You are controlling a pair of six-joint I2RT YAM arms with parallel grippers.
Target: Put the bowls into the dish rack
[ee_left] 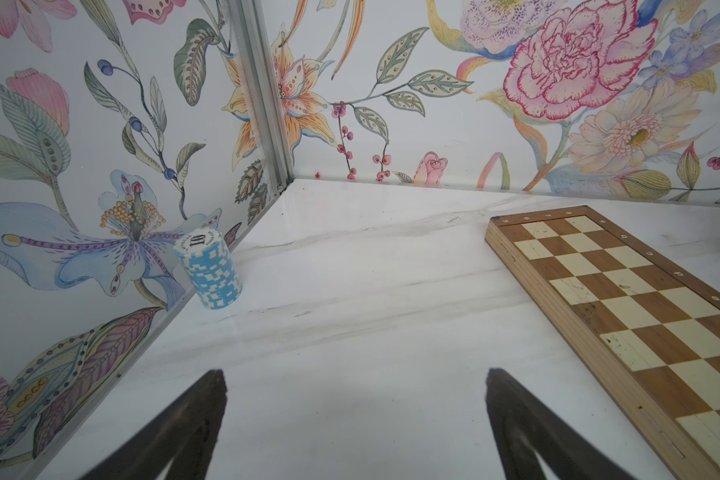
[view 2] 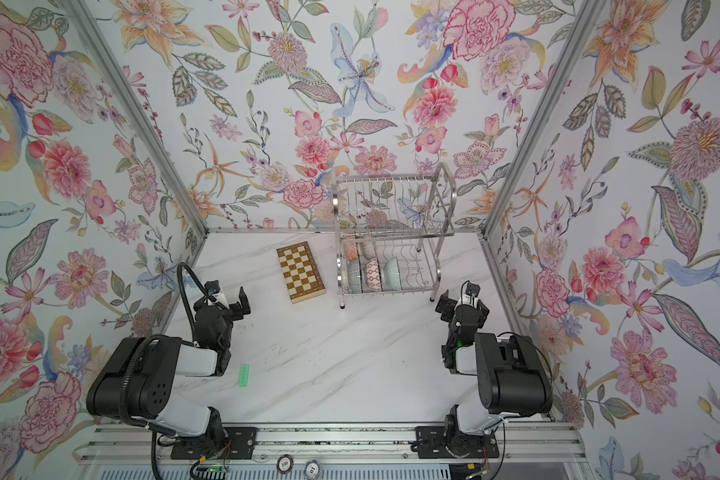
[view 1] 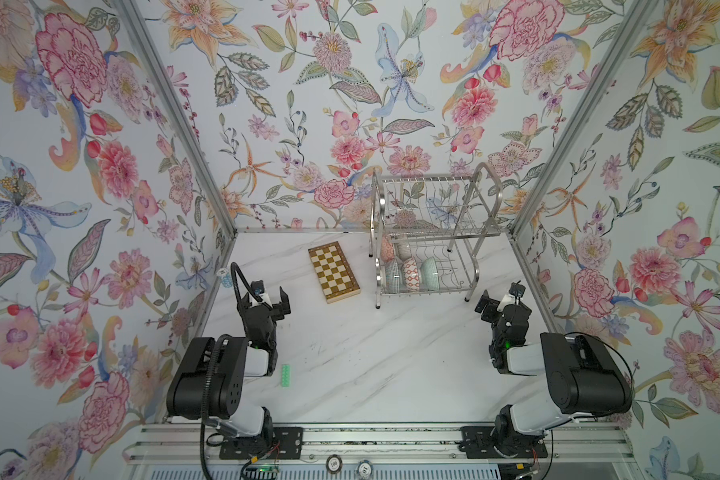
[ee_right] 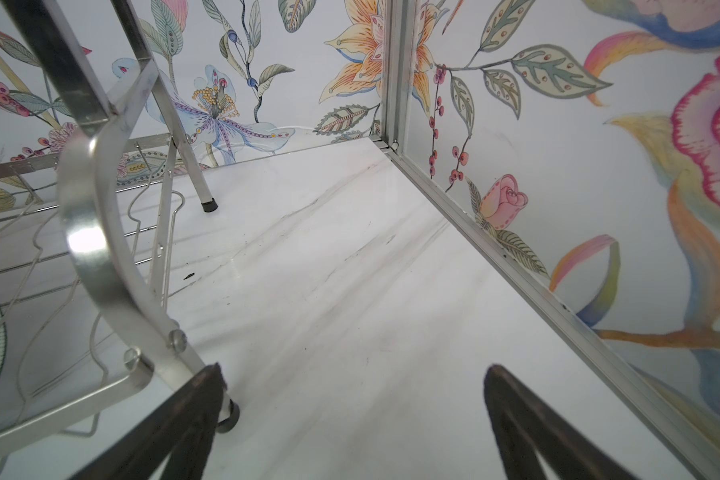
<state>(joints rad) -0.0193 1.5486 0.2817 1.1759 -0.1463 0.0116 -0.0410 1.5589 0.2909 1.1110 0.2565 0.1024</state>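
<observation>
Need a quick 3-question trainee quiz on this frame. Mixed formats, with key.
1. True or false: the left gripper holds a bowl.
2. What lies flat on the table beside the dish rack? A) tray B) chessboard C) plate
3. Fill in: the bowls stand on edge in the rack's ____ tier.
Key: 1 false, it is open and empty; 2 B; 3 lower.
</observation>
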